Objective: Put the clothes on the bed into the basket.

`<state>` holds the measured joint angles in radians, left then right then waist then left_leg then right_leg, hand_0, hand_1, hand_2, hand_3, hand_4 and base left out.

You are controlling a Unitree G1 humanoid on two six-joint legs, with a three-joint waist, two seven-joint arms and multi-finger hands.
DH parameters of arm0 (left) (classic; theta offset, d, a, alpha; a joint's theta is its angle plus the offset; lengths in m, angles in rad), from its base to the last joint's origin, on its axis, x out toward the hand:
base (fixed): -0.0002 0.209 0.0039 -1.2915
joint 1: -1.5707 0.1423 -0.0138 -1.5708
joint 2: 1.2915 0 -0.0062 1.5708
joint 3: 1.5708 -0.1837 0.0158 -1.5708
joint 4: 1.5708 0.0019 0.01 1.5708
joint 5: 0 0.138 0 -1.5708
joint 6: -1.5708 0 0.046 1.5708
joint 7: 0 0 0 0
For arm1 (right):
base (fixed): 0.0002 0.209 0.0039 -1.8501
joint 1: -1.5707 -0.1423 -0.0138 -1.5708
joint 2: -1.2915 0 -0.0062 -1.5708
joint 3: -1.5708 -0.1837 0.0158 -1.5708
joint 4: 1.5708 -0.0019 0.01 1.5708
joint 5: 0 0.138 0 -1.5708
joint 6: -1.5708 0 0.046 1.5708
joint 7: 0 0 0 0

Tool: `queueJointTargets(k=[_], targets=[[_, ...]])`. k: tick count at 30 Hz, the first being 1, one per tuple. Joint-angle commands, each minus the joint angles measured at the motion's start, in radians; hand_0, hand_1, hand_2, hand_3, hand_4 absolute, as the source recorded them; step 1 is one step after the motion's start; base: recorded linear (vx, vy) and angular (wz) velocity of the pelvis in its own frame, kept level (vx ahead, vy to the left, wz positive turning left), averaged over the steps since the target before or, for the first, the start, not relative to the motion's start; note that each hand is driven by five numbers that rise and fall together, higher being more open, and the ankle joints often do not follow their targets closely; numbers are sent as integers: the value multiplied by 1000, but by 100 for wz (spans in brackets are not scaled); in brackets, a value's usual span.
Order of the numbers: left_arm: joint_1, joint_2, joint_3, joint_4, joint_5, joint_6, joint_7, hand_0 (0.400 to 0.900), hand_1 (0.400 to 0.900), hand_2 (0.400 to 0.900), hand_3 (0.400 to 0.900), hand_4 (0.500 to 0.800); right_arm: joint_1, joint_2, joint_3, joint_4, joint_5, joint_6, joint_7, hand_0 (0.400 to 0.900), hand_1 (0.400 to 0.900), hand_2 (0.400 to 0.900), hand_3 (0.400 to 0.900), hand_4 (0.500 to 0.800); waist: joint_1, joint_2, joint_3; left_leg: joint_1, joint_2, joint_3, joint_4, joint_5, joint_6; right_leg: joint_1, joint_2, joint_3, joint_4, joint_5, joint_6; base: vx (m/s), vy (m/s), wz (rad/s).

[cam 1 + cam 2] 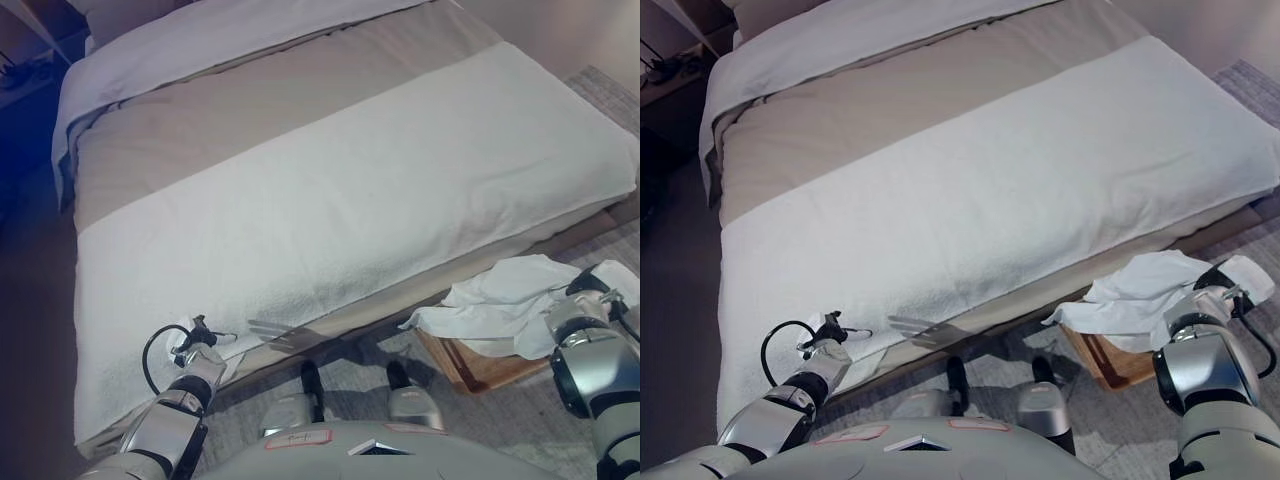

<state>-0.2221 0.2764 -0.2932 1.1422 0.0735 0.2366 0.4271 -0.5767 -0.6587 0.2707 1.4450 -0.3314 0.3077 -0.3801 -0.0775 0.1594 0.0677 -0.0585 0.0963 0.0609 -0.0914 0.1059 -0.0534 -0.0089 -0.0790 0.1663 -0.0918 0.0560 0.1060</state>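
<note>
Item: white clothes (500, 305), a crumpled heap draped over the wooden basket (470, 368) on the floor at the bed's near right corner; I see nothing loose left on the bed (330, 190) itself, only its white cover and beige band. Long axis of the heap: runs across my view, from the basket's left rim out to the right. Nearer hand: my right hand (592, 283), at the heap's right end, touching or buried in the cloth; I cannot tell whether its fingers are curled or straight. Left hand (197, 340): well apart, at the bed's near left edge, fingers spread wide, holding nothing I can make out. My judgement: the cloth overhangs the rim leftward, so the right hand tucks it in.
</note>
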Motion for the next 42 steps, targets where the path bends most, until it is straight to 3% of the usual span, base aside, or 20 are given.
queueJointTargets(k=[1,11,18,27,33,42], targets=[[-107,58,-31,88,20,-10,27,900,900,900,900,800,-157,-76,92,62,-67,8,-43,900,900,900,900,800,29,-36,-29,6,25,-51,4,-20,-61,25,-20,-59,5,-64,8,0,0,0],[-100,23,-27,98,3,-4,32,900,900,900,900,800,-74,64,104,2,-48,-14,-52,900,900,900,900,800,27,-43,-40,21,25,-56,4,-28,-57,45,-19,-63,5,-73,2,0,0,0],[-67,27,7,55,-1,-16,42,900,900,900,900,800,67,200,101,-208,50,-120,-60,900,900,900,900,800,23,-60,-38,31,25,-57,4,-28,-54,57,-18,-69,5,-77,-2,-5,0,1],[21,-9,10,33,37,-28,22,900,900,900,900,800,304,359,80,-236,152,-176,8,900,900,900,900,800,26,-93,-38,49,20,-72,4,-35,-45,83,-19,-88,5,-86,-6,-18,20,8],[67,-20,4,39,51,-38,-14,900,900,900,900,800,405,399,54,-202,186,-185,68,900,900,900,900,800,27,-119,-37,55,18,-82,4,-37,-38,94,-18,-98,5,-87,-5,-13,38,6],[68,-16,-16,53,81,-49,-70,900,900,900,900,800,404,387,47,-150,164,-180,123,900,900,900,900,800,37,-155,-43,56,19,-88,4,-42,-33,92,-18,-105,5,-82,-1,-6,15,2]])
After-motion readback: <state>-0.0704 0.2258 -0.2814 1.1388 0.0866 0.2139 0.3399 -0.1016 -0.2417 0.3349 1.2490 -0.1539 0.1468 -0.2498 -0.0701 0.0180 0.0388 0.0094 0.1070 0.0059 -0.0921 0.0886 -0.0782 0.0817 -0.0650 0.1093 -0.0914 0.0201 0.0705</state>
